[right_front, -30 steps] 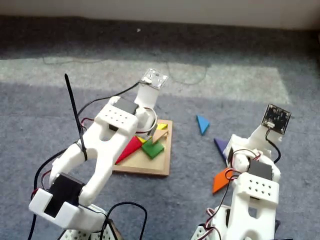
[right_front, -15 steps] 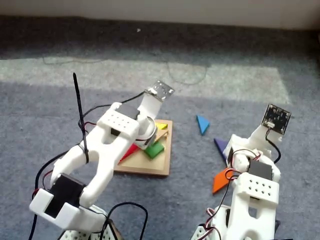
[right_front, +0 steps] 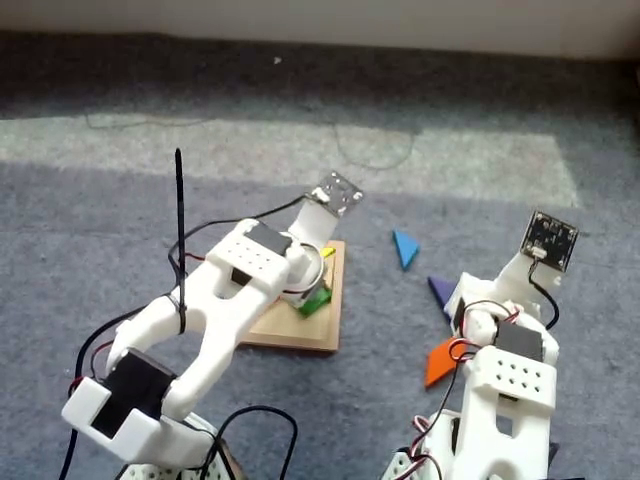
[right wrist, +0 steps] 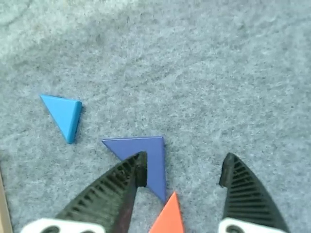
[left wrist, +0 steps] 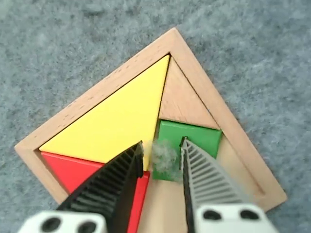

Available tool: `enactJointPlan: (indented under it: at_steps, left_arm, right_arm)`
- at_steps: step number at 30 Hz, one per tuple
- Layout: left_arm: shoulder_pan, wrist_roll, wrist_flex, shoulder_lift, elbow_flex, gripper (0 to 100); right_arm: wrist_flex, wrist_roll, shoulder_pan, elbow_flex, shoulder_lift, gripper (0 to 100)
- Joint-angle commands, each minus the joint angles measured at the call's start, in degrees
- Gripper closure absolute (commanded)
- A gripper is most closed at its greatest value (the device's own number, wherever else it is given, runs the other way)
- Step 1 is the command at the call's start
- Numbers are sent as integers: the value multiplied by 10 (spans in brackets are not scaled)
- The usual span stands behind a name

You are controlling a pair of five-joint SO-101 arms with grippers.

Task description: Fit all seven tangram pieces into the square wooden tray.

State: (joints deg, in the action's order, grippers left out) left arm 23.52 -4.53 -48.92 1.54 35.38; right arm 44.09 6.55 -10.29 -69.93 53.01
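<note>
In the square wooden tray (left wrist: 210, 97), the yellow triangle's (left wrist: 116, 124) long edge hugs one wall, apex inward; left pincer (left wrist: 162, 143) slightly apart above, right pincer (right wrist: 185, 156) wide apart.

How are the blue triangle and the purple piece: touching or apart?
Apart. The right wrist view shows bare carpet between the blue triangle and the purple piece.

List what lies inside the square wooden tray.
A yellow triangle, a red piece, a green square and a plain wooden triangle. The left gripper hides part of the red piece and of the tray.
</note>
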Motion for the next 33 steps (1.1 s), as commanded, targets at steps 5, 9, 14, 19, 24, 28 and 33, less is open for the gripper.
enactJointPlan:
  at_steps: [5, 9, 14, 19, 24, 28, 33]
  left_arm:
    - [19, -4, 4, 29, -3, 854]
    - [23, -4, 4, 29, -3, 855]
    - [19, -4, -2, 38, -7, 856]
    - [7, -4, -40, 130, 12, 857]
    - [-58, -4, -11, 244, 86, 854]
    - [-95, -3, 40, 307, 141, 854]
    - [-100, -1, 66, 345, 174, 857]
  right_arm:
    - [-13, -6, 5, 6, 14, 759]
    - [-13, -6, 5, 6, 14, 759]
    - [-13, -6, 5, 6, 15, 759]
    - [-13, -6, 7, 6, 14, 759]
    - [68, -50, -23, 50, 18, 759]
    - [185, -91, -29, 172, 12, 759]
    - [232, -111, -12, 249, 12, 759]
